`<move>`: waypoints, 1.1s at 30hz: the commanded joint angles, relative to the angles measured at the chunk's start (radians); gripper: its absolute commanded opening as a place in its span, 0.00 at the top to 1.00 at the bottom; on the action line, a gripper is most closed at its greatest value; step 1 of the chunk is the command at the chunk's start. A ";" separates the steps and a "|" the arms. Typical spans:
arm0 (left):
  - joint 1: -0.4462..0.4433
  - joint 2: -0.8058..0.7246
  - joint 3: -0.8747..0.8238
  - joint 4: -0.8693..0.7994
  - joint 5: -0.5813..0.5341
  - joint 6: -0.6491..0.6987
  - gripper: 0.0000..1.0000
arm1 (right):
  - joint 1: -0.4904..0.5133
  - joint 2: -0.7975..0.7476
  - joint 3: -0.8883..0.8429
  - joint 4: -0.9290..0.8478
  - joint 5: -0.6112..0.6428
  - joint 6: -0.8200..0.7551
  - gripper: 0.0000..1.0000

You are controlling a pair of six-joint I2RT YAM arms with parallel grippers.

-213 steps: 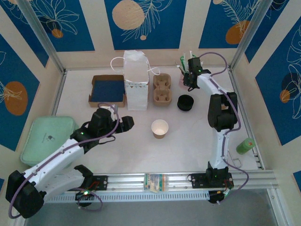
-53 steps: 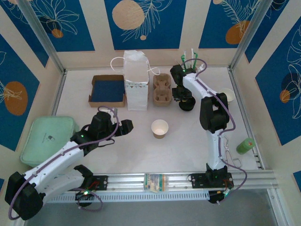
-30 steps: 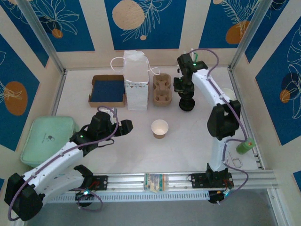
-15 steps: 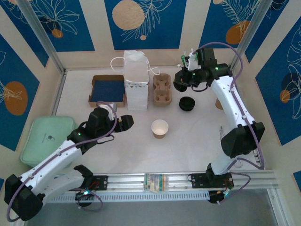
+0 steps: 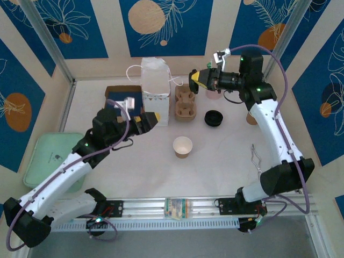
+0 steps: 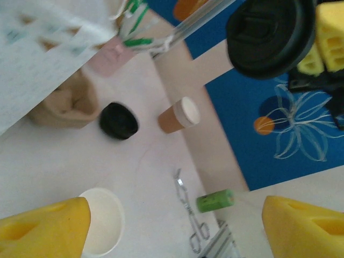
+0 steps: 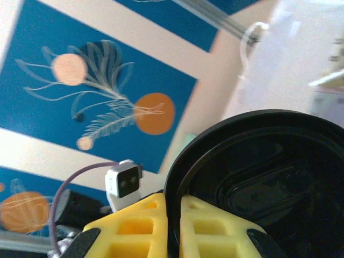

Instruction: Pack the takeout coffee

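Tan cup (image 5: pixel 183 146): lidless, upright mid-desk (image 5: pixel 215 161) | black lid (image 7: pixel 258 177): in the air behind the cardboard carrier (image 5: pixel 186 102), well apart from the cup, its rim pinched by the right hand (image 5: pixel 201 79) | white bag (image 5: pixel 155 91) left of the carrier, loose lids (image 5: pixel 213 117) right of it | left hand (image 5: pixel 148 119): spread, beside the bag | left wrist view: tongs (image 6: pixel 188 215), green can (image 6: pixel 215 200)

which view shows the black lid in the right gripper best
Right wrist: the black lid is large and close, its rim pinched by the right gripper. Left wrist shows the lid smaller, facing the camera. Top external shows it as a small dark sliver.
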 commanded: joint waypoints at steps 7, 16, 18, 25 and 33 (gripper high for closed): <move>0.013 0.101 0.116 0.342 0.165 -0.162 0.23 | 0.021 -0.084 -0.063 0.619 -0.126 0.440 0.92; 0.012 0.177 0.199 0.573 0.227 -0.271 0.30 | 0.096 -0.080 -0.024 0.988 -0.056 0.680 0.95; 0.013 0.204 0.201 0.689 0.245 -0.336 0.31 | 0.122 -0.065 -0.012 1.047 -0.037 0.726 0.96; 0.012 0.302 0.222 1.033 0.263 -0.555 0.33 | 0.170 -0.012 -0.001 1.261 0.055 0.871 0.98; 0.011 0.315 0.263 1.095 0.244 -0.586 0.35 | 0.213 0.064 0.030 1.475 0.190 0.993 1.00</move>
